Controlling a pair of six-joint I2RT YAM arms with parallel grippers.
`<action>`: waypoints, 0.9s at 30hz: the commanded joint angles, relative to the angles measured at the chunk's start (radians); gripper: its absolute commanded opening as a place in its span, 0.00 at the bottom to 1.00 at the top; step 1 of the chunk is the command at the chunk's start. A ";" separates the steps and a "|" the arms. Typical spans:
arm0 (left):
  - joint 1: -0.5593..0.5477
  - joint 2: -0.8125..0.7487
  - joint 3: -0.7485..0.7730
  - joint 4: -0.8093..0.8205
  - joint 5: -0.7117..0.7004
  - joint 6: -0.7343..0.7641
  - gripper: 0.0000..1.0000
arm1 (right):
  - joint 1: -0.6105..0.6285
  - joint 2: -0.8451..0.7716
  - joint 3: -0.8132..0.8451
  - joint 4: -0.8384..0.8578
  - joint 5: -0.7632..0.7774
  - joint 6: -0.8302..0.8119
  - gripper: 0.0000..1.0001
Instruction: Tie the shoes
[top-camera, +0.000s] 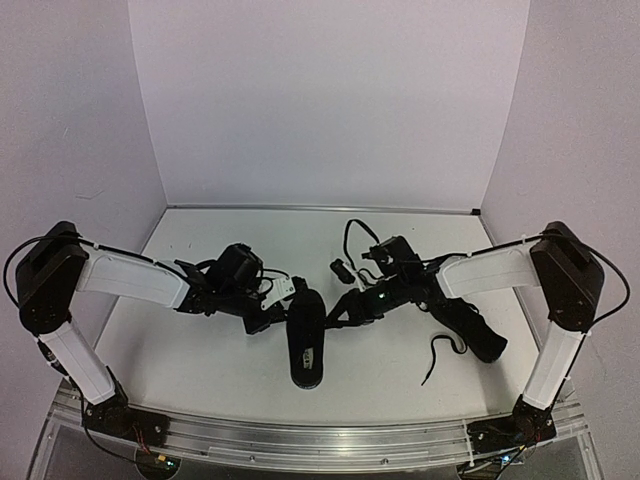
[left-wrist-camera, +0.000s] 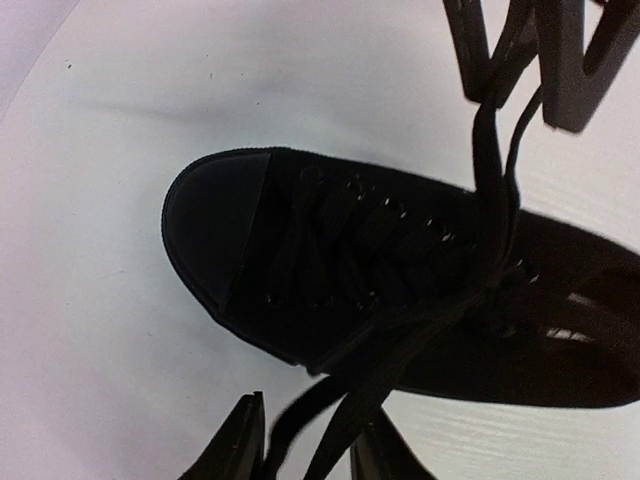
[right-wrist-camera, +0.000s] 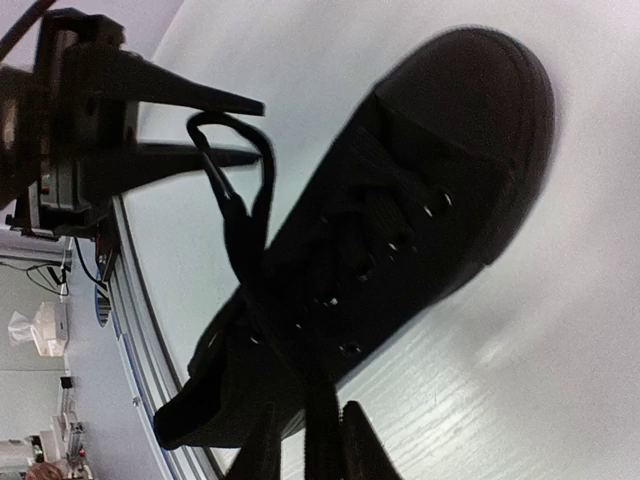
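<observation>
One black shoe (top-camera: 306, 335) lies at the table's middle, toe away from the arm bases, with its pale insole label showing. The second shoe (top-camera: 470, 325) lies to the right, partly under the right arm, with a loose lace trailing. My left gripper (top-camera: 268, 318) is at the middle shoe's left side. Its fingers (left-wrist-camera: 235, 445) stand apart, and two strands of the lace (left-wrist-camera: 350, 420) run between them. A rounded loop end shows between them in the right wrist view (right-wrist-camera: 258, 130). My right gripper (top-camera: 345, 308) is at the shoe's right side, open around a lace strand (right-wrist-camera: 320, 420).
A metal rail (top-camera: 300, 435) runs along the table's near edge, close behind the middle shoe's heel. White walls close the back and sides.
</observation>
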 joint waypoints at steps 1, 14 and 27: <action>-0.008 -0.081 0.050 -0.050 0.110 -0.017 0.44 | 0.004 -0.015 0.069 -0.021 -0.053 -0.024 0.39; 0.063 -0.331 0.015 -0.050 -0.007 -0.291 1.00 | -0.001 -0.207 0.077 -0.085 0.045 -0.016 0.86; 0.084 -0.441 -0.217 0.019 0.084 -0.716 1.00 | 0.053 -0.247 -0.154 0.034 0.033 0.091 0.84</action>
